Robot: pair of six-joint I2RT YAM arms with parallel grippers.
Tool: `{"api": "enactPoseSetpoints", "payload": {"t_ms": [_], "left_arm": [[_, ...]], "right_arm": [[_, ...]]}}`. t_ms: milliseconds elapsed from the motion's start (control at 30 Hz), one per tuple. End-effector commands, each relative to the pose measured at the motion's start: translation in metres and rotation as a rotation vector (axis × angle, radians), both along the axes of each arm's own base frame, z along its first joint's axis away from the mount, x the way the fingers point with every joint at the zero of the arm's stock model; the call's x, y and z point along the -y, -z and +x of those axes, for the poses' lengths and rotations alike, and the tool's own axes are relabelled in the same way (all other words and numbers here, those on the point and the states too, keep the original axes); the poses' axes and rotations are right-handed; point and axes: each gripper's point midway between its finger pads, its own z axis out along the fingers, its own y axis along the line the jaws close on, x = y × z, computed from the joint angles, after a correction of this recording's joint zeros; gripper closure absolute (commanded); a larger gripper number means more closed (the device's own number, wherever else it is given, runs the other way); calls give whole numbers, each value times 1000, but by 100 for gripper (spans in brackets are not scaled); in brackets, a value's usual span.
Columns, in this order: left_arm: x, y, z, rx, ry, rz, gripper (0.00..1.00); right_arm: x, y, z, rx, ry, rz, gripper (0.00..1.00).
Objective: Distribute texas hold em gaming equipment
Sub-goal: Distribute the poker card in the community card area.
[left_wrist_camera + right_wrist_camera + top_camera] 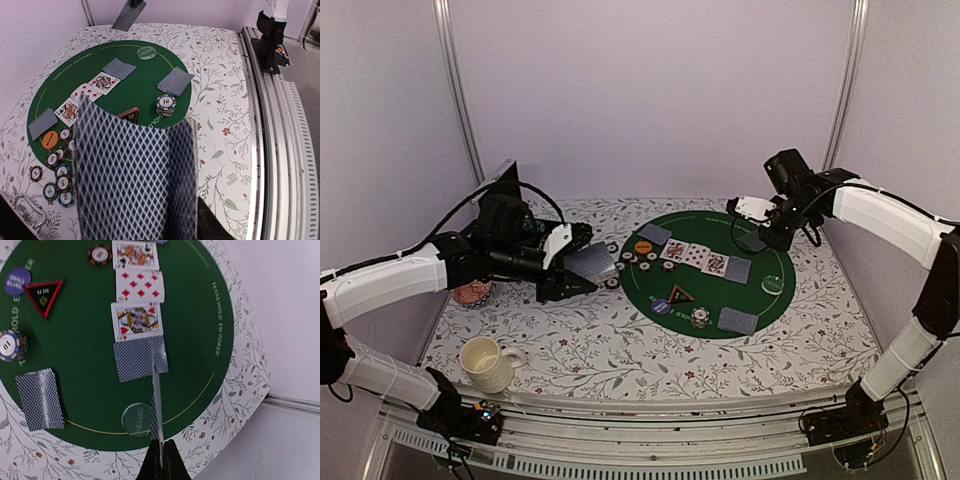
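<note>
A round green mat [715, 295] carries three face-up cards [696, 256] in a row, with face-down blue-backed cards [738, 320] around them. On it also lie a chip stack [700, 318], an orange button [642, 246], a blue button [662, 307], a black triangular marker [680, 294] and a clear dealer disc [137, 418]. Loose chips [56, 175] line the mat's left edge. My left gripper [582, 268] is shut on a deck of cards [135, 180] left of the mat. My right gripper [162, 452] is shut on a single card [156, 390], held edge-on above the mat's right part.
A cream mug [485, 362] stands at the near left of the floral tablecloth. A pink patterned dish [472, 292] sits under the left arm. The metal rail [272, 150] runs along the table's near edge. Walls close in behind and at both sides.
</note>
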Motion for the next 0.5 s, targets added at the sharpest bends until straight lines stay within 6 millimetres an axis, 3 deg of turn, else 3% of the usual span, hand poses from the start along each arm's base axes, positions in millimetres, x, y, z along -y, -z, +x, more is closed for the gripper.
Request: {"api": "enactPoseSetpoints", "payload": {"t_ms": [0, 100, 467], "left_arm": [[3, -11, -8, 28, 23, -25, 62], [3, -12, -8, 30, 23, -27, 62], [2, -15, -10, 38, 27, -32, 62]], "right_arm": [[28, 56, -3, -215, -40, -230, 99], [29, 79, -7, -327, -88, -276, 99], [33, 118, -11, -526, -130, -377, 99]]}}
